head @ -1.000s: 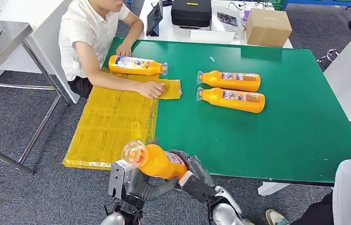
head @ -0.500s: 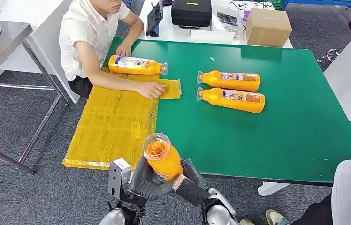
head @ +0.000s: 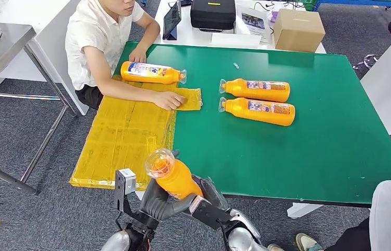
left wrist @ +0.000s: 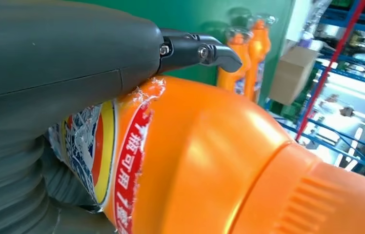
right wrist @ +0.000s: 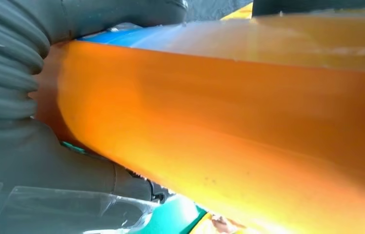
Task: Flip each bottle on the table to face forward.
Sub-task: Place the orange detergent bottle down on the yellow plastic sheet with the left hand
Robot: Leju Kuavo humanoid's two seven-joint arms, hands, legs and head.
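While both robot hands clasp one orange bottle (head: 175, 177) just off the near edge of the green worktop (head: 313, 157), its cap tilted up, the job looks partway through. The left robot hand (head: 154, 201) and right robot hand (head: 204, 201) each wrap their fingers round its body. Two bottles (head: 259, 90) lie side by side, labels up, mid-worktop, likely done. A third bottle (head: 151, 72) lies by a seated person (head: 104, 47), near the yellow mat (head: 120, 136); I cannot tell its status.
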